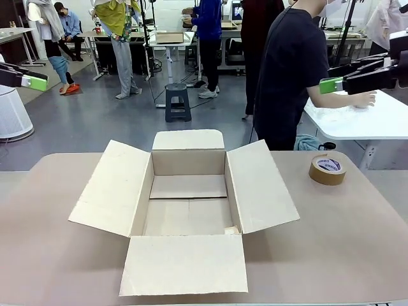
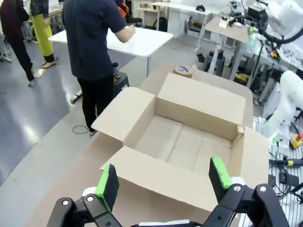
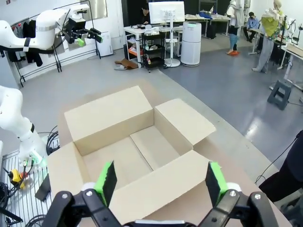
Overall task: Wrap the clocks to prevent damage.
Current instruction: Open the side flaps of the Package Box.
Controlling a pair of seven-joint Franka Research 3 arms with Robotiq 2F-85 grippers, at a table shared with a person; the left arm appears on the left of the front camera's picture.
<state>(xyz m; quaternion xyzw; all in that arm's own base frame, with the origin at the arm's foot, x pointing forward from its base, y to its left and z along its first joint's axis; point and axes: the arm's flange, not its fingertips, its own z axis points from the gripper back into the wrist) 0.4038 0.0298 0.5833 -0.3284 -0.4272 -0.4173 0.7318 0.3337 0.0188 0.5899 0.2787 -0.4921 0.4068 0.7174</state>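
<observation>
Table [image 1: 357,242]: tan top, running the width of the front view; carries the box and the tape.
Box [image 1: 189,162]: plain cardboard, in the middle of the table, all four flaps folded outward, its cardboard floor in plain sight.
Person [image 1: 290,76]: dark top, standing past the table's far edge, turned away, one hand [image 1: 364,99] resting on a white side table [image 1: 363,127].
Left claw [image 1: 32,81]: held high at the picture's left edge, well apart from the box. In its own wrist view the left claw [image 2: 164,177] has its green pads spread wide with nothing between them. The box [image 2: 189,137] lies below and beyond the fingertips, its near flap showing in the gap.
Right claw [image 1: 331,85]: held high at the picture's right side, above the far right corner of the table, near the person's arm but apart from it. In its own wrist view the right claw [image 3: 160,176] stands fully spread and grips nothing. The box [image 3: 118,156] lies below and ahead, one flap showing in the gap.
Box to claws: between the two, lower than both, touched by neither.
Tape [image 1: 327,169]: brown roll, lying flat at the table's far right, just beside the box's right flap but clear of it.
Clocks: whereabouts cannot be told.
</observation>
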